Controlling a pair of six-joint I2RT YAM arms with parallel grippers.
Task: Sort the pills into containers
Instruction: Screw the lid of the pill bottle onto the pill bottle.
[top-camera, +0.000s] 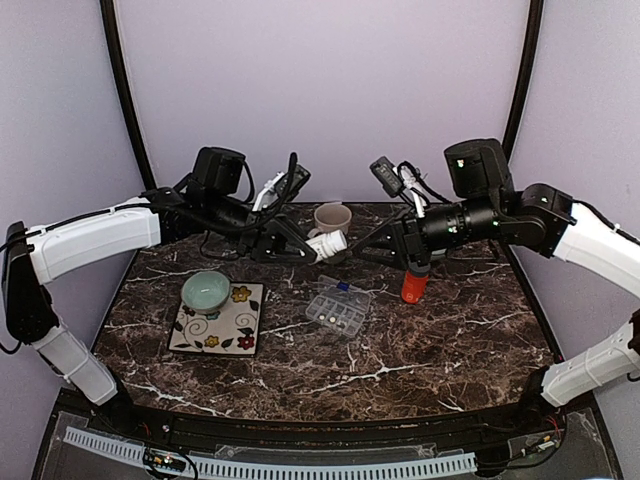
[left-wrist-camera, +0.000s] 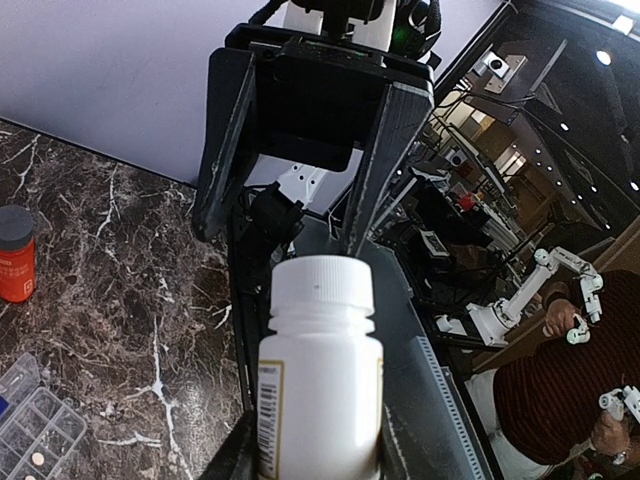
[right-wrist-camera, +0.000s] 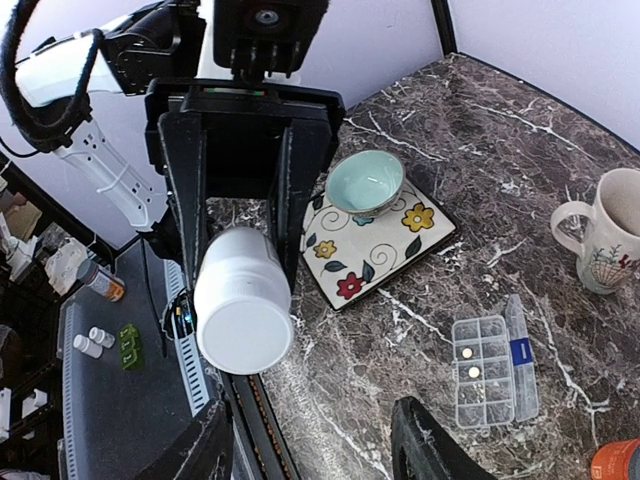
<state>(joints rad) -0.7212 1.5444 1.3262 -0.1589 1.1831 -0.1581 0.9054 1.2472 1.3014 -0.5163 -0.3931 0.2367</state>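
Observation:
My left gripper (top-camera: 312, 246) (left-wrist-camera: 318, 455) is shut on a white pill bottle (top-camera: 328, 246) (left-wrist-camera: 320, 380) (right-wrist-camera: 243, 300), held level above the table with its white cap on. The cap points at my right gripper (top-camera: 366, 247) (right-wrist-camera: 315, 452), which stands open just in front of it with nothing between its fingers (left-wrist-camera: 222, 150). The clear organiser box (top-camera: 337, 308) (right-wrist-camera: 485, 372) (left-wrist-camera: 35, 420) lies open on the table below. Two pale pills (right-wrist-camera: 466, 352) sit in two of its containers.
An orange bottle (top-camera: 414, 285) (left-wrist-camera: 15, 255) (right-wrist-camera: 620, 462) stands right of the organiser. A cream mug (top-camera: 332, 217) (right-wrist-camera: 605, 240) is at the back. A pale green bowl (top-camera: 205, 291) (right-wrist-camera: 365, 182) rests on a floral tile (top-camera: 218, 330) (right-wrist-camera: 375, 250) at the left.

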